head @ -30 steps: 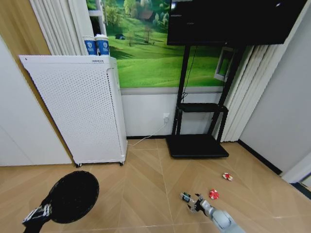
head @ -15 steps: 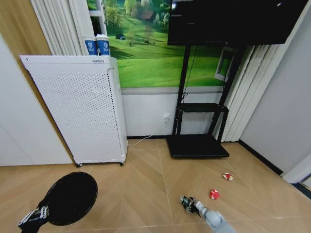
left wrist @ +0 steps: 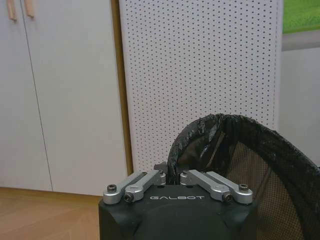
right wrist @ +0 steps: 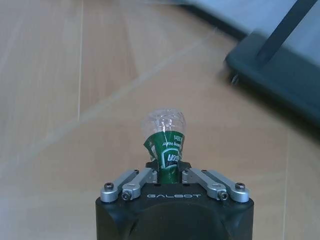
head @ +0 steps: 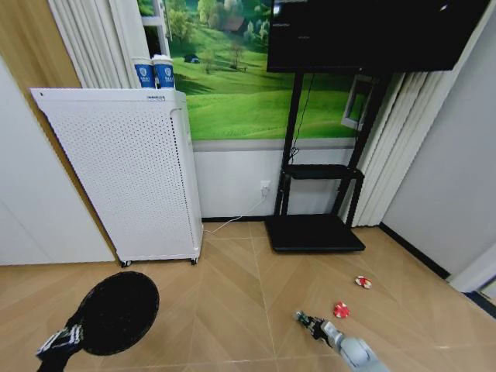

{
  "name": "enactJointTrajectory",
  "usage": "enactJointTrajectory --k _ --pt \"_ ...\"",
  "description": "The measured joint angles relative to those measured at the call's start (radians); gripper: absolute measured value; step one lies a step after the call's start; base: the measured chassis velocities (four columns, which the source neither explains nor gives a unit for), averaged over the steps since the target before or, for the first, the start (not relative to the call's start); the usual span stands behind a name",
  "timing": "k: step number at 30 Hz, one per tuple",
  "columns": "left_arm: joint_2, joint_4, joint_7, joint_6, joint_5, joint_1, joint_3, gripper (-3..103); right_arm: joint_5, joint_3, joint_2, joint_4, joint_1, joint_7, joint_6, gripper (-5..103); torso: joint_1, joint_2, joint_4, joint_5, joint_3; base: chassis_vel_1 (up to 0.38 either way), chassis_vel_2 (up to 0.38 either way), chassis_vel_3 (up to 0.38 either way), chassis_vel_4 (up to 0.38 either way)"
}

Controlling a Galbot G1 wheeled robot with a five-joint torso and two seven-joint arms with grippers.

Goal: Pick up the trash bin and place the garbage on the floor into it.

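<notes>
Black round mesh trash bin (head: pixel 118 312) hangs at the lower left of the head view, over the light tan herringbone parquet floor (head: pixel 225 310), in front of a tall white perforated cabinet (head: pixel 124 174). The left hand (left wrist: pixel 172 177), its black housing lettered GALBOT, is clamped on the bin's bag-lined rim. The right hand (right wrist: pixel 170 175), also marked GALBOT, is closed on a small crumpled clear bottle with a green label (right wrist: pixel 166 140); the label's white writing is not readable. Two crumpled red-and-white wrappers (head: pixel 341 310) (head: pixel 363 282) lie on the floor just beyond, near the black TV stand base (head: pixel 314 232).
</notes>
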Motion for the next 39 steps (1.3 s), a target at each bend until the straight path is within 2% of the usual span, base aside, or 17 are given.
enactJointTrajectory --k 1,2,4,5,7,9,13,14,16,18,19,23,24,33,34,37,39 --pt "0.015 0.002 -0.008 0.029 -0.036 -0.018 0.021 7 0.08 0.007 -0.02 0.081 -0.029 -0.003 -0.019 14 0.0 0.0 0.0 -0.0002 0.0 0.0 0.0 0.0 0.0" --pt "0.015 0.002 -0.008 0.029 -0.036 -0.018 0.021 7 0.08 0.007 -0.02 0.081 -0.029 -0.003 -0.019 14 0.0 0.0 0.0 -0.0002 0.0 0.0 0.0 0.0 0.0" --pt "0.071 0.005 -0.008 0.11 -0.188 -0.067 0.101 7 0.192 0.033 -0.058 0.278 -0.12 -0.035 -0.048 13 0.0 0.0 -0.0004 -0.001 0.0 0.0 0.0 0.0 0.0" --pt "0.071 0.005 -0.008 0.11 -0.188 -0.067 0.101 7 0.192 0.033 -0.058 0.278 -0.12 -0.035 -0.048 13 0.0 0.0 -0.0004 -0.001 0.0 0.0 0.0 0.0 0.0" --pt "0.138 0.03 -0.023 0.161 -0.29 -0.142 0.178 7 0.258 0.053 -0.076 0.445 -0.196 -0.08 -0.044 13 0.0 0.0 -0.0018 -0.001 0.0 0.0 0.0 0.0 0.0" --pt "0.162 0.051 -0.037 0.163 -0.289 -0.175 0.203 7 0.269 0.056 -0.072 0.494 -0.209 -0.091 -0.02 13 0.0 0.0 -0.0025 -0.0014 0.0 0.0 0.0 0.0 0.0" --pt "0.196 0.075 -0.044 0.159 -0.255 -0.201 0.232 7 0.271 0.038 -0.052 0.542 -0.192 -0.115 0.004 13 0.0 0.0 -0.0003 0.0001 0.0 0.0 0.0 0.0 0.0" --pt "0.226 0.087 -0.054 0.162 -0.254 -0.219 0.262 7 0.277 0.024 -0.043 0.564 -0.187 -0.119 0.008 13 0.0 0.0 0.0005 -0.0001 0.0 0.0 0.0 0.0 0.0" --pt "0.282 0.13 -0.063 0.165 -0.245 -0.263 0.336 7 0.297 0.01 -0.039 0.608 -0.191 -0.132 0.017 13 0.0 0.0 -0.0001 -0.0002 0.0 0.0 0.0 0.0 0.0" --pt "0.302 0.155 -0.065 0.163 -0.236 -0.28 0.371 7 0.307 0.001 -0.04 0.621 -0.191 -0.138 0.022 13 0.0 0.0 -0.0011 -0.0004 0.0 0.0 0.0 0.0 0.0" --pt "0.321 0.19 -0.067 0.159 -0.231 -0.3 0.419 7 0.325 -0.013 -0.04 0.64 -0.185 -0.15 0.029 13 0.0 0.0 -0.001 -0.0005 0.0 0.0 0.0 0.0 0.0" --pt "0.344 0.237 -0.067 0.151 -0.23 -0.337 0.487 7 0.347 -0.019 -0.039 0.67 -0.181 -0.163 0.038 13 0.0 0.0 -0.0004 -0.0008 0.0 0.0 0.0 0.0 0.0" --pt "0.357 0.279 -0.067 0.145 -0.231 -0.378 0.544 7 0.364 -0.021 -0.034 0.692 -0.181 -0.175 0.042 13 0.0 0.0 -0.0004 -0.001 0.0 0.0 0.0 0.0 0.0" --pt "0.366 0.409 -0.043 0.136 -0.255 -0.64 0.827 7 0.38 -0.083 0.098 0.767 -0.222 -0.26 0.072 13 0.0 0.0 -0.001 -0.0004 0.0 0.0 0.0 0.0 0.0" --pt "0.366 0.409 -0.043 0.136 -0.255 -0.64 0.827 7 0.38 -0.083 0.098 0.767 -0.222 -0.26 0.072 13 0.0 0.0 -0.001 -0.0004 0.0 0.0 0.0 0.0 0.0" --pt "0.343 0.478 -0.038 0.131 -0.25 -0.743 0.975 7 0.377 -0.149 0.149 0.751 -0.222 -0.325 0.094 13 0.0 0.0 -0.0007 -0.0005 0.0 0.0 0.0 0.0 0.0" --pt "0.332 0.489 -0.038 0.131 -0.241 -0.76 1.008 7 0.375 -0.164 0.155 0.746 -0.218 -0.327 0.094 13 0.0 0.0 -0.0008 -0.0005 0.0 0.0 0.0 0.0 0.0"
